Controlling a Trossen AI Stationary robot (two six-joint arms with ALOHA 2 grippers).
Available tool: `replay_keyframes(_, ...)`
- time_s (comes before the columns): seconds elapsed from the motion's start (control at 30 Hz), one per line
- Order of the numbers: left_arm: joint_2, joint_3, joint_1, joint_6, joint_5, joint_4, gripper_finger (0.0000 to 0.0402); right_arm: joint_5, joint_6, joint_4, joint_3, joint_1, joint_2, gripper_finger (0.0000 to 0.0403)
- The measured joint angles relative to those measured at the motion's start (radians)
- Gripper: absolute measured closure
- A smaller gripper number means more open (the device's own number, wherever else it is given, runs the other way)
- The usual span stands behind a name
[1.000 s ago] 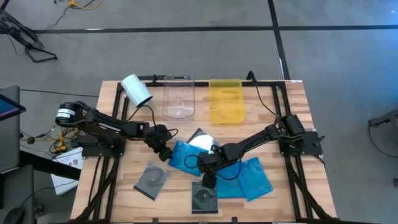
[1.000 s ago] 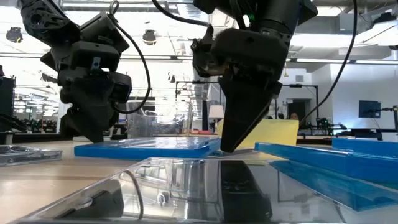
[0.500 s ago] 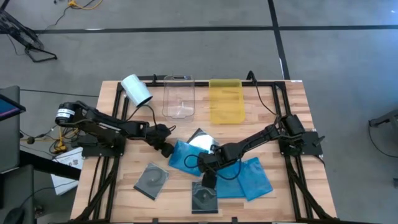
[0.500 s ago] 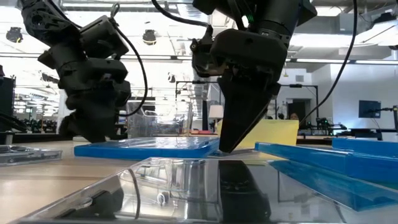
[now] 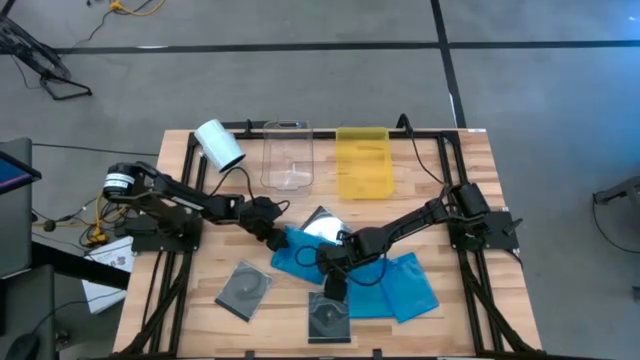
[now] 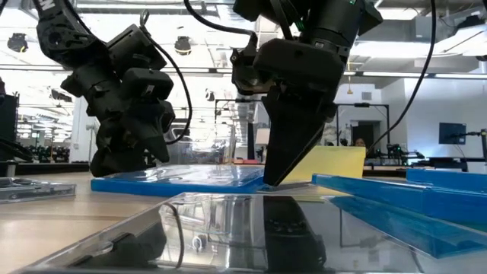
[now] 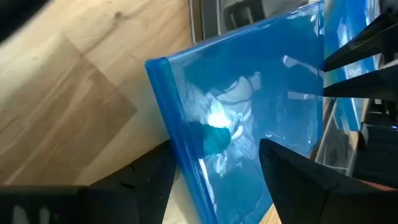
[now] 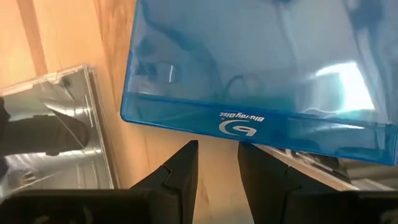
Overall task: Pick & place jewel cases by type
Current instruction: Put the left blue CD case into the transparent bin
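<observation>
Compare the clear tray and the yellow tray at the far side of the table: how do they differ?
The clear tray is colourless and see-through; the yellow tray is tinted yellow. The clear tray lies nearer the white roll, the yellow tray farther from it. Both are rectangular and lie side by side.

Looks like a robotics lab / open workshop hall. Grey concrete floor (image 5: 300, 90) w/ taped lines, ceiling lights (image 6: 183, 44), wall monitor (image 6: 452, 133) behind.

Seen from above, the left gripper (image 5: 276, 238) reached the corner of a blue jewel case (image 5: 298, 250) at the wooden table's (image 5: 460, 320) centre, while the right gripper (image 5: 333, 270) lay across more blue cases (image 5: 405, 286). Two grey cases (image 5: 245, 289) sat nearer the front edge.
</observation>
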Motion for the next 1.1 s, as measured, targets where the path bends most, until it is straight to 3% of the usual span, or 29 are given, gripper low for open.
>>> replay_keyframes(0.23, 0.020, -0.002, 0.007, 0.011, 0.052, 0.064, 0.0182, 0.006, -0.008, 0.000, 0.000, 0.001, 0.000, 0.0295)
replay_keyframes(0.57, 0.012, -0.004, 0.008, 0.000, 0.135, 0.099, 0.0225, 0.007, -0.008, -0.006, 0.000, -0.001, 0.000, 0.0295)
replay_keyframes(1.1, -0.157, -0.004, 0.008, 0.006, 0.188, 0.171, 0.0284, 0.009, -0.007, -0.059, 0.000, -0.001, 0.000, 0.0295)
